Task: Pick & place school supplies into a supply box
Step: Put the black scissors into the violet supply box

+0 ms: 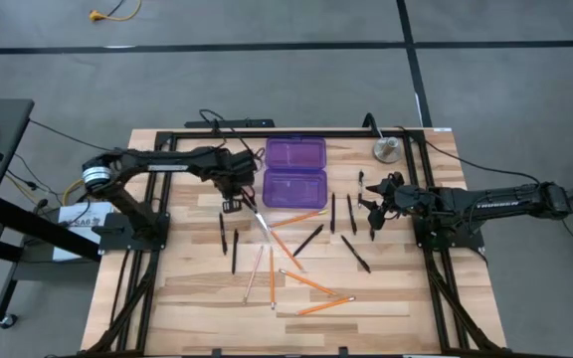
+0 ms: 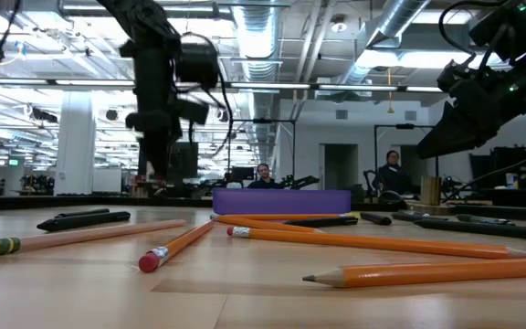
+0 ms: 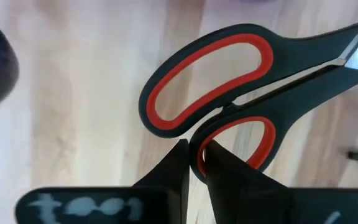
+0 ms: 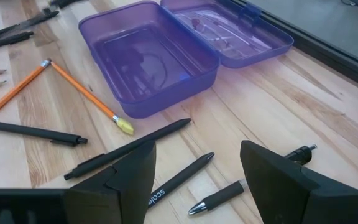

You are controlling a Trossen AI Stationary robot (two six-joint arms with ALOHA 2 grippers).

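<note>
We see the left gripper (image 3: 194,163) pinching the small handle loop of the red-handled scissors (image 3: 241,81), which hang above the bench (image 1: 187,288) just beside the supply box (image 1: 294,177), at its eight o'clock. The box sits open toward twelve o'clock on the bench, lid flat behind the tray. We find the right gripper (image 4: 197,168) part open, holding nothing, above the black pens (image 4: 129,151) at the box's three o'clock. Orange pencils (image 1: 311,283) and pale pencils (image 1: 255,273) lie scattered toward six o'clock.
</note>
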